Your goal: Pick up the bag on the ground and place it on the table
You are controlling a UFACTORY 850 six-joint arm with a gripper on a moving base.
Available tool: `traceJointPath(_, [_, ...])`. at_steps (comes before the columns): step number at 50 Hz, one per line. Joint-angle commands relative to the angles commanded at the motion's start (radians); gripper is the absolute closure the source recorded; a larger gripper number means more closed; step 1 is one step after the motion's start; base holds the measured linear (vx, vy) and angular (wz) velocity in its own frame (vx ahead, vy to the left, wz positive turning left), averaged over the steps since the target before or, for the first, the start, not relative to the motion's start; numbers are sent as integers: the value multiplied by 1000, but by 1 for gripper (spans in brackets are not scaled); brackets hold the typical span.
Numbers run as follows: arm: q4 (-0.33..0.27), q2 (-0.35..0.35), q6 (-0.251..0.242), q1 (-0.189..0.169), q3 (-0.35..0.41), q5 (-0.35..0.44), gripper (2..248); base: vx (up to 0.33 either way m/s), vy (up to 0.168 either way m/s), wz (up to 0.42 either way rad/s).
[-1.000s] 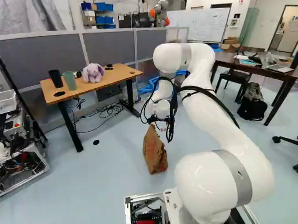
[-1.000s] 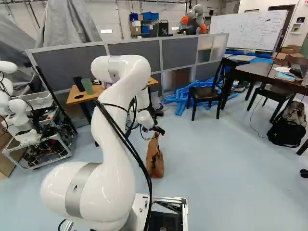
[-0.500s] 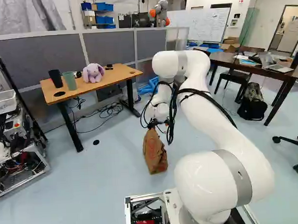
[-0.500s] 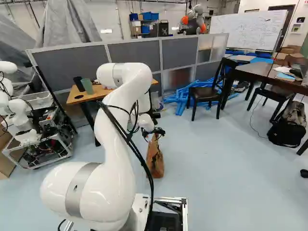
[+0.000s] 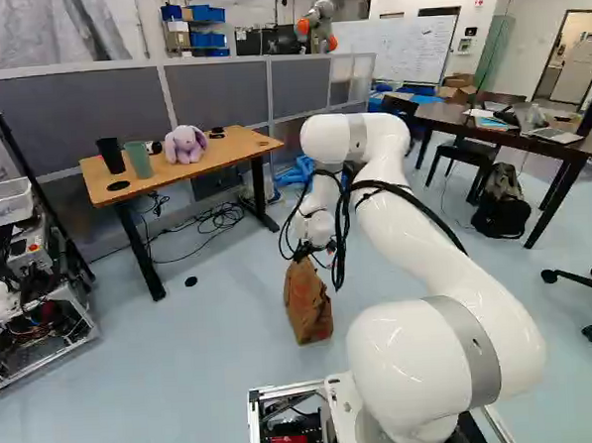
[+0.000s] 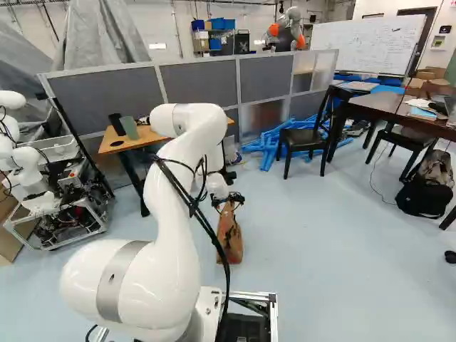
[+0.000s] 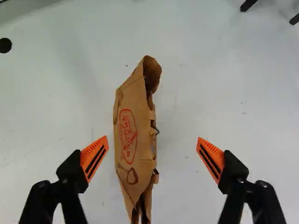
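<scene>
Left in the left base view is the wooden worktop [image 5: 234,143], the likely goal; rightward, the paper bag [image 7: 132,123] stands on the floor [image 5: 220,384] beneath wide-apart jaws, probably light and crushable, best pinched across its upper edge

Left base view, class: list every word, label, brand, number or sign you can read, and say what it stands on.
No text can be quoted from this view.
Bag: reddish print, too blurred to read.
Whiteboard: handwriting, too small to read.
Wall sign: too small to read.
Papers: too small to tell.
</scene>
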Motion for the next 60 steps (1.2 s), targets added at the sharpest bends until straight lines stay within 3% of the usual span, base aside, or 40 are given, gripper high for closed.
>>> traceJointPath(60, [0, -217, 0, 0, -180, 0, 3, 0, 0, 0])
